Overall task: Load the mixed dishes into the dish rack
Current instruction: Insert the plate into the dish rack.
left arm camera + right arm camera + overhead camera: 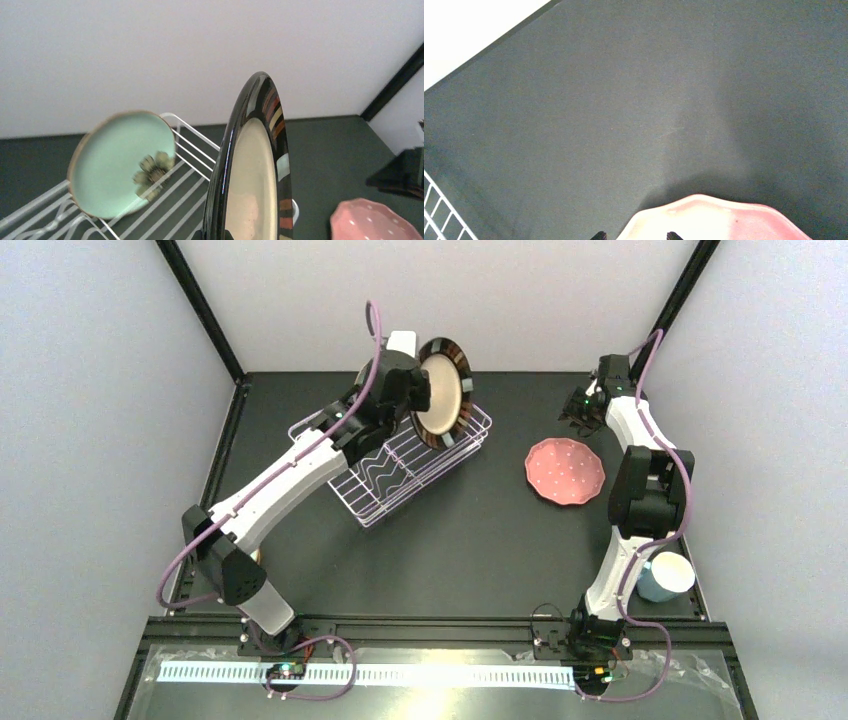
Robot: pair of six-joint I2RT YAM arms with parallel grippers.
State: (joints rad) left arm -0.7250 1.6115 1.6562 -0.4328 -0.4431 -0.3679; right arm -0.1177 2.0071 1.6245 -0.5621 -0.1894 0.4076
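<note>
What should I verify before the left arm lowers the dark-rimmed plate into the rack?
1. Left pincer holds dark-rimmed plate upright: ok.
2. Plate hangs over the far end of the dish rack: ok.
3. Gap to mint flowered plate leaning in the rack: ok.
4. Room directly below it in the rack: cannot tell.
5. Right pincer open, away from the rack, by pink plate: ok.

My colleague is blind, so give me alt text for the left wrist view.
A dark-rimmed cream plate, on edge, fills the foreground. Left of it, a mint-green flowered plate stands in the wire rack; a pink plate lies lower right.
</note>
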